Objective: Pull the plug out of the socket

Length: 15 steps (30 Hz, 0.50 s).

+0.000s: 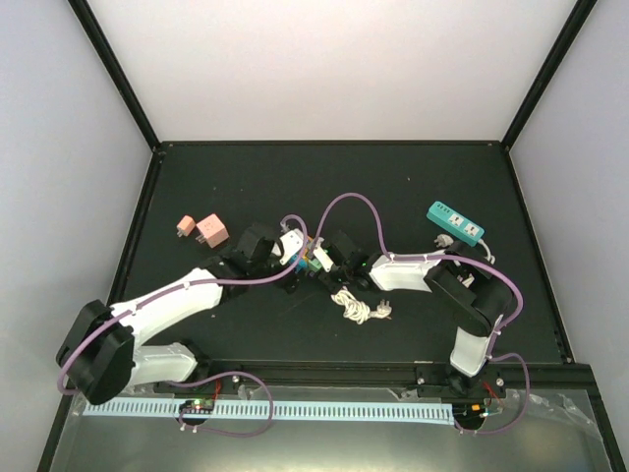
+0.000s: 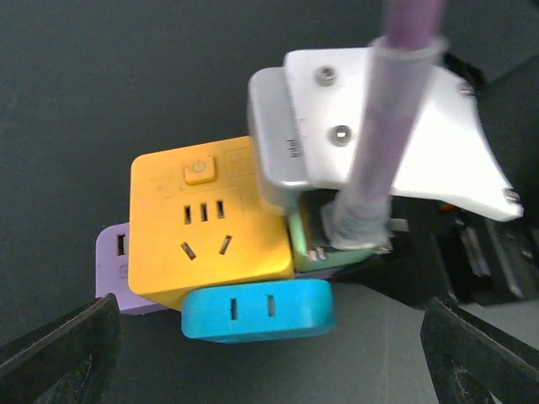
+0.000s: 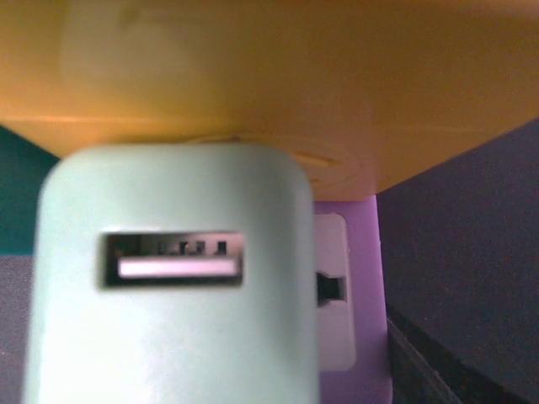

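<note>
A socket cube (image 1: 307,252) with yellow (image 2: 210,227), purple (image 2: 109,265) and blue (image 2: 257,311) faces sits mid-table between both arms. A pale green USB plug (image 2: 307,248) is stuck in its right side. My right gripper (image 1: 330,260) is closed around that plug. In the right wrist view the plug (image 3: 177,278) fills the lower left and a black finger shows at the lower right, with the yellow face (image 3: 269,76) above it. My left gripper (image 2: 269,341) is open. Its fingers (image 2: 63,349) stand wide apart just short of the cube, without touching it.
Two pink adapters (image 1: 185,225) (image 1: 211,230) lie at the left. A teal power strip (image 1: 455,222) lies at the back right. A coiled white cable (image 1: 359,307) lies just in front of the cube. Purple arm cables loop over the middle.
</note>
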### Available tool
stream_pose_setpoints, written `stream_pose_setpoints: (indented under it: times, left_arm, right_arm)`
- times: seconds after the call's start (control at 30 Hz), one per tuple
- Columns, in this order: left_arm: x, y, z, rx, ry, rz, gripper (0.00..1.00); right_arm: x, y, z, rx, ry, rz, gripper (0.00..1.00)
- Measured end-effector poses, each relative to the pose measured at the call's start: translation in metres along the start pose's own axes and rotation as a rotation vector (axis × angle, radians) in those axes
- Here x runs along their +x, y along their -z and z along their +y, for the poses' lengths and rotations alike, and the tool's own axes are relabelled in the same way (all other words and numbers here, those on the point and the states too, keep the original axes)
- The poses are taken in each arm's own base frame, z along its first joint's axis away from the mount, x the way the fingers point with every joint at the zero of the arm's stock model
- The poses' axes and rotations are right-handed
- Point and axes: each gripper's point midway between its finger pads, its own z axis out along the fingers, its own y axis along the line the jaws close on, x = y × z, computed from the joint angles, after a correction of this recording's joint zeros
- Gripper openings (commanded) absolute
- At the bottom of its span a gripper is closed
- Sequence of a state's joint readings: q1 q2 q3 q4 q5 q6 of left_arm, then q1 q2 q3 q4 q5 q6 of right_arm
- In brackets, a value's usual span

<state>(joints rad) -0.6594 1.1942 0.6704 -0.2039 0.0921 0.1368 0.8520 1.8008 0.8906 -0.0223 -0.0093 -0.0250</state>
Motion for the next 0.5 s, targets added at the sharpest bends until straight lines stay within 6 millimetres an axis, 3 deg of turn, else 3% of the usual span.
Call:
stream_pose_setpoints:
  times: [0.5]
  left_arm:
    - [0.020,-0.032,0.027,-0.189,0.091,0.097,0.99]
  right_arm:
    - [-0.001,-0.001,0.000,0.000,-0.005,-0.002,0.44]
